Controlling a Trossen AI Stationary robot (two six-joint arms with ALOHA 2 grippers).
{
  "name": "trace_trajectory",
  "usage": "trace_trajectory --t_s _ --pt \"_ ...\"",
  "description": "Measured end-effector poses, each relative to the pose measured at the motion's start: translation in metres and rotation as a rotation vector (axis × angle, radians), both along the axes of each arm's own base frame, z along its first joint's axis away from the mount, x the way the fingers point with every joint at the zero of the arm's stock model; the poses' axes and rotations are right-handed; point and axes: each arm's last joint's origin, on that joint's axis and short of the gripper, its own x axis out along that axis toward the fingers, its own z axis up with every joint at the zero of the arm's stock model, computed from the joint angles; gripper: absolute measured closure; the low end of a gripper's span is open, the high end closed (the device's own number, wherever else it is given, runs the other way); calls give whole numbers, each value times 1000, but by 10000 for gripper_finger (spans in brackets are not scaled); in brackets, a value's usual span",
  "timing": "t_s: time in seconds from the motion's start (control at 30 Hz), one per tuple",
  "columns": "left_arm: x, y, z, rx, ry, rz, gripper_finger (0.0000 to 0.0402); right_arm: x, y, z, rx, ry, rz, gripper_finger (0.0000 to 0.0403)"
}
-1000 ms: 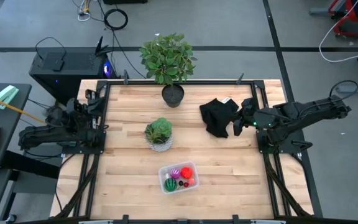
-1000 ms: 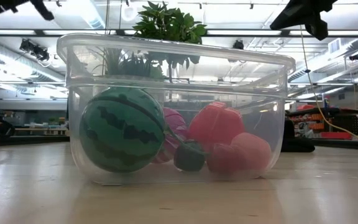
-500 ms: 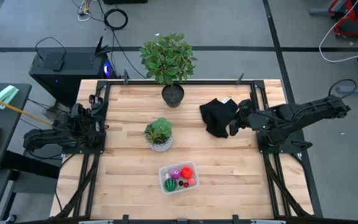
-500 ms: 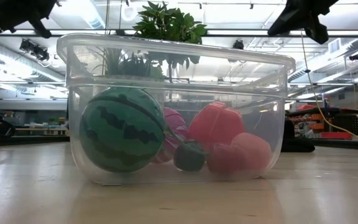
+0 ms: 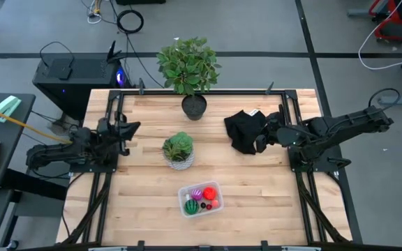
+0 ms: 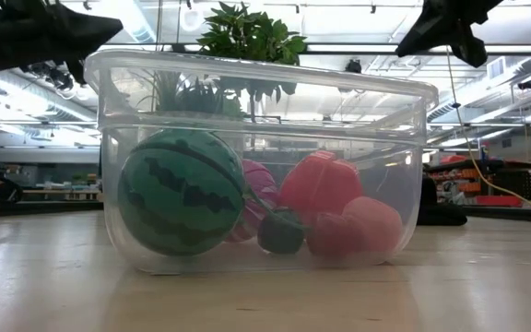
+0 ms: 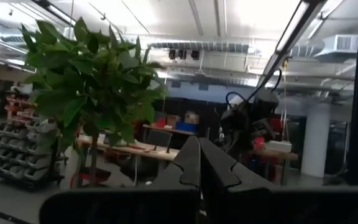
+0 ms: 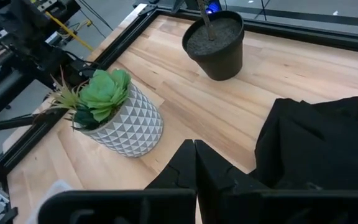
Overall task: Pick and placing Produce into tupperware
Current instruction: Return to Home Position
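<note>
Well apart from both pincers, the tupperware (image 6: 399, 157) holds the produce (image 6: 181, 192); loading looks done, so my left pincer (image 7: 199, 139) and right pincer (image 8: 194, 143) sit closed, empty, at the sides.

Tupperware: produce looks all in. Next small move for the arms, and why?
Probably retract both arms to their rest poses. All visible toy produce sits inside the tupperware. The left end effector, at the left edge of the table, is shut and empty, and the right end effector, by the black cloth, is shut and empty too.
</note>
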Motion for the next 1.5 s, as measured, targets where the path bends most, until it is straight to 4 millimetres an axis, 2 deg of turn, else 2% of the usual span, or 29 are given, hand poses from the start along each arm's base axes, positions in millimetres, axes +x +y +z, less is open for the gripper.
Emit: trace_trajectory --t_s 0.17,0.27,0.6,1.0,1.1,1.33,1.5 --pt "0 0 0 9 6 8 401 0 0 0 1 -1 -1 402" --pt "3 0 -8 -32 80 -11 401 0 0 0 4 -2 -2 402" --pt "11 -6 -37 -113 378 -275 401 0 0 0 7 -4 -4 402" --pt "12 -7 -40 -99 411 -308 395 -4 -1 3 21 -27 -8 402" --pt "12 -7 -40 -104 412 -307 389 -17 -5 12 -10 -83 -15 402" --pt "12 -7 -41 -57 425 -291 392 -76 -20 38 -136 -267 -26 402" --pt "12 -7 -39 -45 411 -291 391 -114 -31 35 -177 -333 -25 402"
